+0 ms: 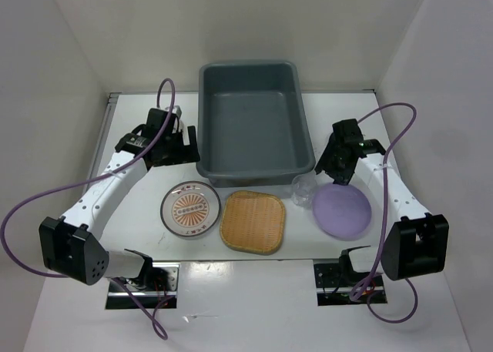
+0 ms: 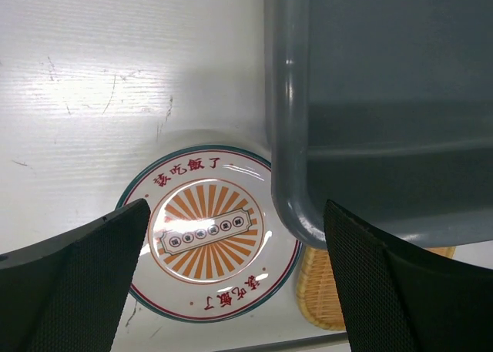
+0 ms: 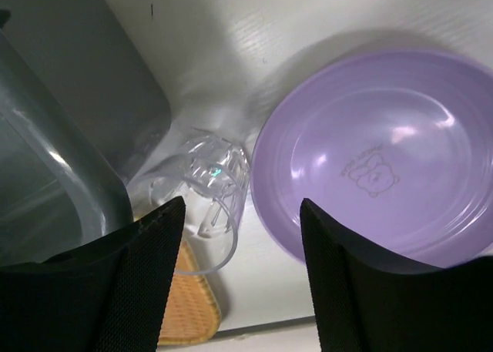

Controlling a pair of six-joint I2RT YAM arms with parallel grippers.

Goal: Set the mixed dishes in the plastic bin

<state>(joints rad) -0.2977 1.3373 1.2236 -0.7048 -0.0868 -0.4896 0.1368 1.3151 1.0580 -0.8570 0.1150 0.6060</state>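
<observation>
The grey-blue plastic bin (image 1: 254,121) stands at the back centre, with nothing showing inside. In front of it lie the sunburst plate (image 1: 190,208), the bamboo tray (image 1: 253,221), the clear glass cup (image 1: 303,189) and the lilac plate (image 1: 341,211). My left gripper (image 1: 183,148) hangs open beside the bin's left wall. It is above the sunburst plate (image 2: 208,232) and the bin's near corner (image 2: 296,206), and holds nothing. My right gripper (image 3: 243,206) is open over the gap between the cup (image 3: 204,190), which stands upright, and the lilac plate (image 3: 377,159).
White walls enclose the table on three sides. The bamboo tray (image 3: 189,313) sits just to the left of the cup, and the bin's right corner (image 3: 46,136) is close on its left. Purple cables loop outward from both arms.
</observation>
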